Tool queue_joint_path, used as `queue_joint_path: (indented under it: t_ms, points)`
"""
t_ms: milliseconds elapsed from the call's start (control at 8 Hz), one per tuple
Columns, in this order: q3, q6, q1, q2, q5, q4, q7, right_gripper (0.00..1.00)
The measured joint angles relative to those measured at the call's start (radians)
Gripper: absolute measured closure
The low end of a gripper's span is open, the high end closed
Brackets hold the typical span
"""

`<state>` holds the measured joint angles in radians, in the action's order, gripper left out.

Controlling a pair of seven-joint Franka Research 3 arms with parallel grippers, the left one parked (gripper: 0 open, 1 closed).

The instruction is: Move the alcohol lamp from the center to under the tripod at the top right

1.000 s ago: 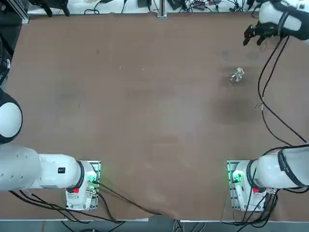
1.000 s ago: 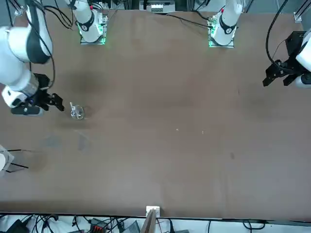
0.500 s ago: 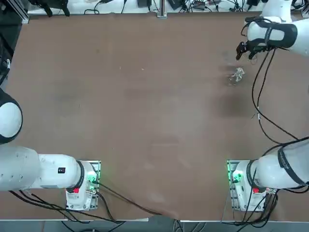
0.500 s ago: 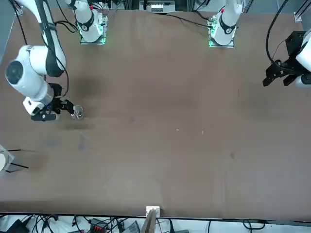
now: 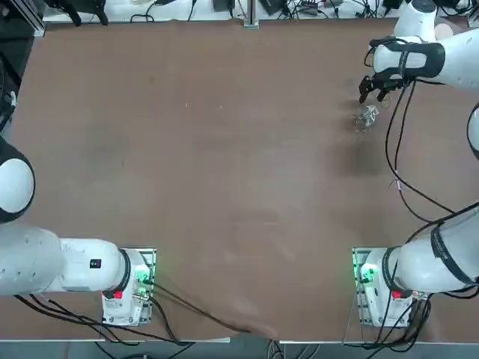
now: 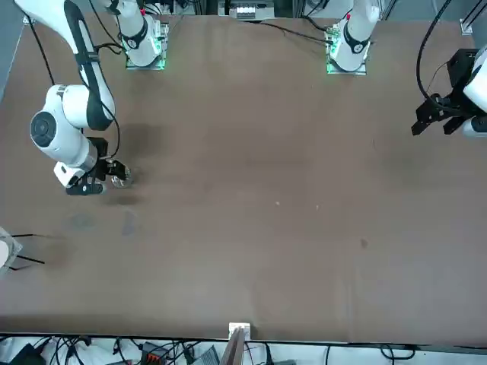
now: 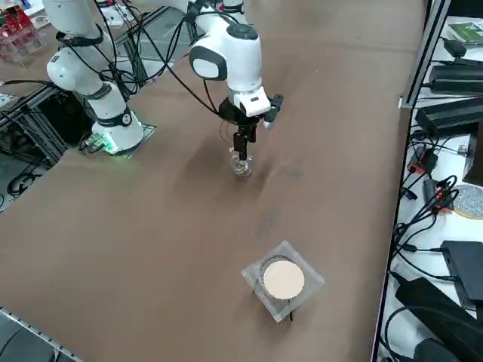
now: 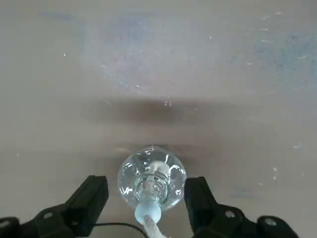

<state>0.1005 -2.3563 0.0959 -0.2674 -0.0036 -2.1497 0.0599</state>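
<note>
Clear glass catches the light in the top view: the alcohol lamp sits on the brown table, toward its far right part, with the right gripper just beyond it.

From the front, the lamp is a small glinting blob at the gripper, and the tripod barely shows at the picture's left edge.

From the right side, the gripper points down directly over the lamp; the tripod, a pale round disc on a square mesh over thin dark legs, stands well apart, nearer the camera.

At the wrist, the lamp is a round transparent bulb with a whitish neck and wick, standing upright between the spread black fingers, neither visibly touching it.
</note>
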Motion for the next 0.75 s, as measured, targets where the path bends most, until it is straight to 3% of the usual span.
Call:
queue_joint_path:
  t_ms: [250, 750]
  points:
    - [0.000, 0.013, 0.000, -0.007, 0.000, -0.001, 0.000, 0.10]
    - [0.001, 0.020, 0.000, -0.021, 0.000, -0.002, 0.000, 0.31]
